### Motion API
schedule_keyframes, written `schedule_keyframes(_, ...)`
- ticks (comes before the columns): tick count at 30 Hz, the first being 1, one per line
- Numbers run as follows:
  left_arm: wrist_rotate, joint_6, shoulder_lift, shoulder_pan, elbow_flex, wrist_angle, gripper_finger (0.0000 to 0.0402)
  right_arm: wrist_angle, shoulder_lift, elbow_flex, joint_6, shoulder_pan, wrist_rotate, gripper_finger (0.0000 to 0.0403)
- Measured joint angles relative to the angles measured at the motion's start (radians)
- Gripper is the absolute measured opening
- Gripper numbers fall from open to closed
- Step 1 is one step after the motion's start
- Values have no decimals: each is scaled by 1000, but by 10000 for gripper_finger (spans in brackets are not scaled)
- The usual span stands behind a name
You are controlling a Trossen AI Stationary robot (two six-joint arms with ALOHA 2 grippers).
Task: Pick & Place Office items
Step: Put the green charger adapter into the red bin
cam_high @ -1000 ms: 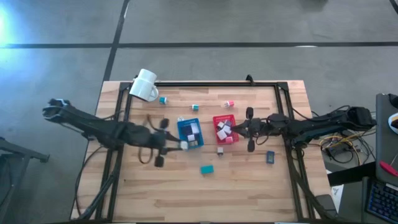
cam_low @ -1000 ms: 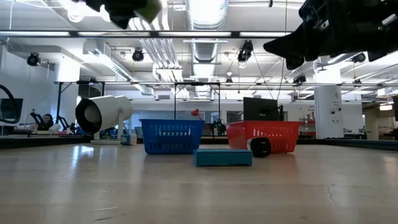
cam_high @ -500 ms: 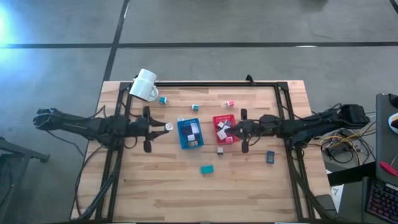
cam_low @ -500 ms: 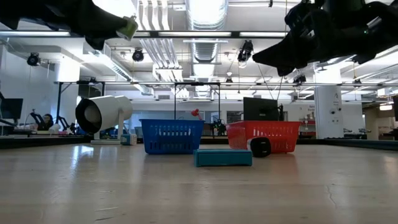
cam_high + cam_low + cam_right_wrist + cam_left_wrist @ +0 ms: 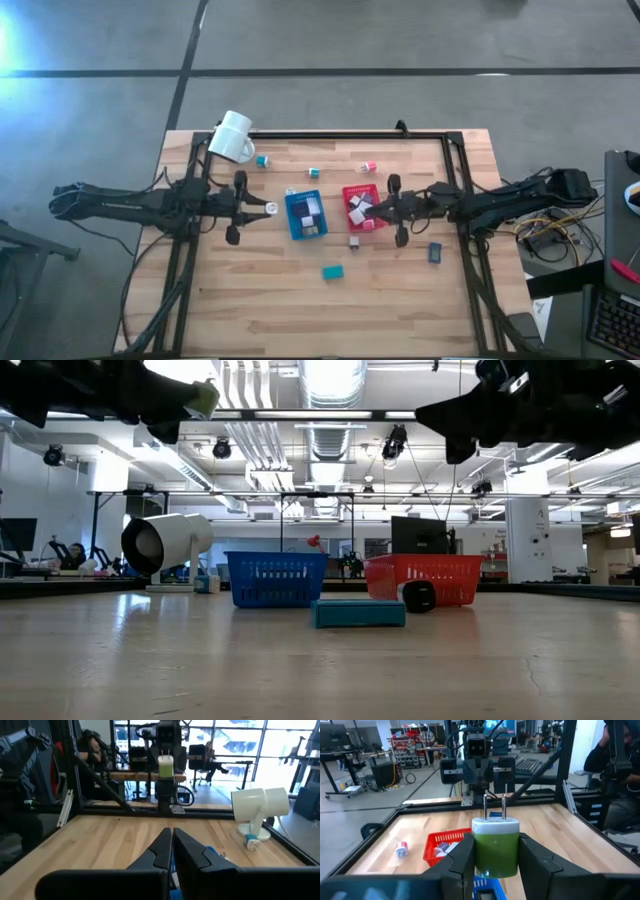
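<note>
Between the fingers [image 5: 463, 857] of the left tool [image 5: 495, 862], a green charger [image 5: 495, 847] with two metal pins is being held; the grip is sitting on its two sides and the pins are pointing away from the wrist. This tool is hanging above the surface [image 5: 280, 300], with the blue tray [image 5: 305, 214] just ahead of it and the white mug [image 5: 233, 137] off to one side. The right tool [image 5: 171, 850] is closed and I am seeing nothing in it; it is hovering over the near edge of the red tray [image 5: 362, 207], facing the left tool.

My judgement is that the main risk is coming from the charger. Its body is looking smooth and rounded, and the fingers are pinching only its lower part, so a quick swing could be making it slip or turn in the grip. If it is being released from this height, it may be bouncing off the rim of the blue tray and landing on the surface.

Both tools are pointing at each other with only the two trays between them, so if both are moving inward at once the fingers could be knocking together or pushing a tray aside. Loose items are lying near, such as the teal block [image 5: 332, 271] in front of the trays, and a low pass could be sweeping them away.
</note>
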Motion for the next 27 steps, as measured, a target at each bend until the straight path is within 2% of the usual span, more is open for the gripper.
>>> schedule_keyframes(7,10,-26,0,0,-3,-1,114,0,-143,-75,13,-23,-1,13)
schedule_keyframes(11,-118,-169,46,0,20,-4,114,-1,-209,-109,33,-25,-1,13)
schedule_keyframes(13,-148,-192,97,0,66,-11,114,-10,-224,-119,31,-25,-1,13)
schedule_keyframes(16,-148,-181,222,0,180,-52,114,-7,-225,-120,9,-26,1,13)
schedule_keyframes(20,-149,-115,455,5,393,-143,114,-6,-225,-118,-16,-26,34,13)
schedule_keyframes(23,-192,-78,638,11,555,-204,114,-2,-226,-118,-20,-26,65,13)
schedule_keyframes(27,-219,6,864,26,712,-233,114,-3,-230,-117,-28,-26,77,13)
